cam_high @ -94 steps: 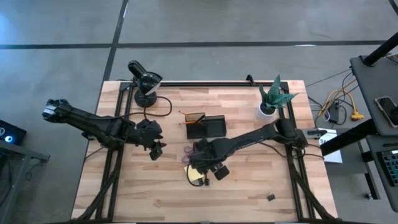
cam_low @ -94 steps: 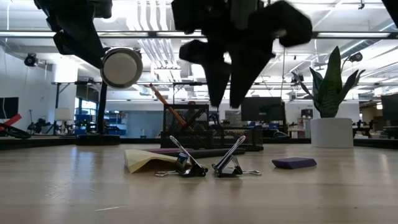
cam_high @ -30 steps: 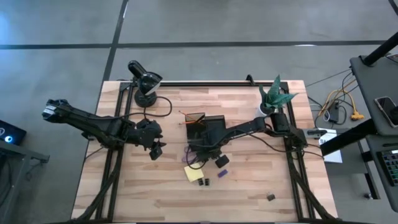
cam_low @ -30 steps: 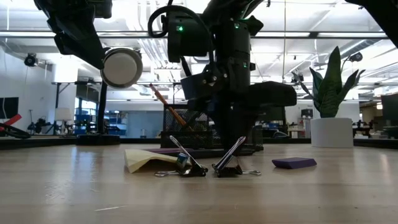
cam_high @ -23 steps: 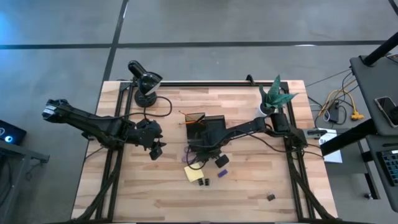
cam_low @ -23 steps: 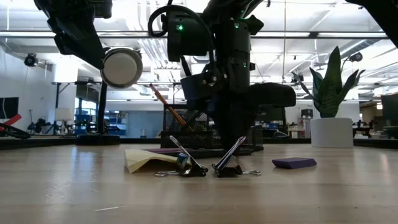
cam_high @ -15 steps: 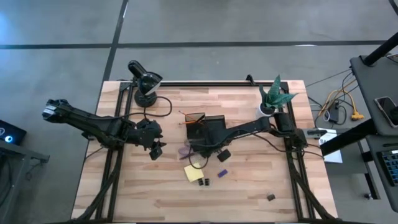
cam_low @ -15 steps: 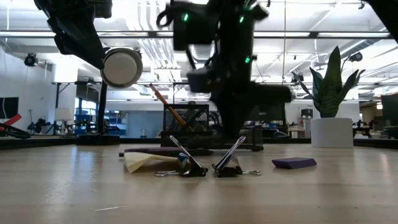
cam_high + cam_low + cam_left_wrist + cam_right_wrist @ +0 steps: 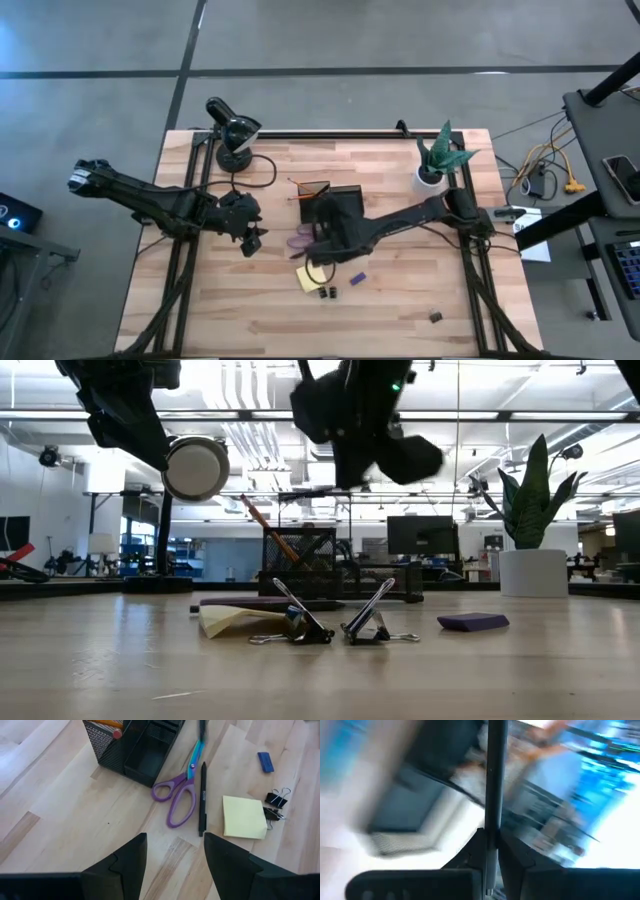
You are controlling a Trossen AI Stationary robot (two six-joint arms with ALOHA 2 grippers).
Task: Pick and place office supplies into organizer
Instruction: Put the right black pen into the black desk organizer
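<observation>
We see bare wood along near table edge [image 9: 240,330], lone small dark item [image 9: 436,317] there. Next back: two binder clips [image 9: 330,626], one yellow sticky pad [image 9: 311,279], one purple block [image 9: 356,277], one loose black pen [image 9: 202,799], one purple scissors [image 9: 179,795]. Right gripper [image 9: 490,851] raised above pad, just near side of organizer [image 9: 332,203], fingers pinched on thin dark pen [image 9: 494,775]. Left gripper [image 9: 172,862] part open, empty, well left of supplies. Far edge: one lamp [image 9: 232,131], one plant [image 9: 441,155].
</observation>
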